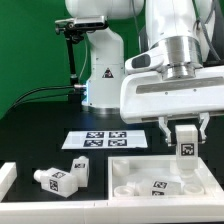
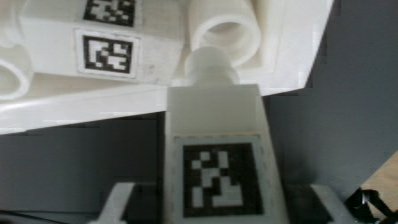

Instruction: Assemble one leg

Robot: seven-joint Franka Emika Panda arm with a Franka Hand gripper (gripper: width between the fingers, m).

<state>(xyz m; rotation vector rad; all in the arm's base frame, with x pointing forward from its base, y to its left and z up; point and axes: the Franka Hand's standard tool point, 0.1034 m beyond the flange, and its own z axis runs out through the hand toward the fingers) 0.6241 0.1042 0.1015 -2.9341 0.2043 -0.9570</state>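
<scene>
1. Reaches into the exterior view at 3 o'clock with the arm's white wrist block vertical and the tool slanting down at the bench.
2. Grips the leg between both fingers, closed on it, with the peg upright and its square tag facing the exterior camera.
3. Holds that leg low over the far rim of the white tray-like piece, which lies at 5 o'clock; cannot tell whether peg and tray touch.
4. Shows in the exterior view only:
   - the marker board flat on the bench, just toward 6 o'clock from centre;
   - two spare pegs lying just beside each other at 8 o'clock;
   - the robot base at 12 o'clock.
5. Shows in the wrist view only:
   - the leg close up, tag large, seated in the tool;
   - its rounded tip just beside a round hollow boss on the tray-like piece;
   - two tags on another leg lying in that piece.
</scene>
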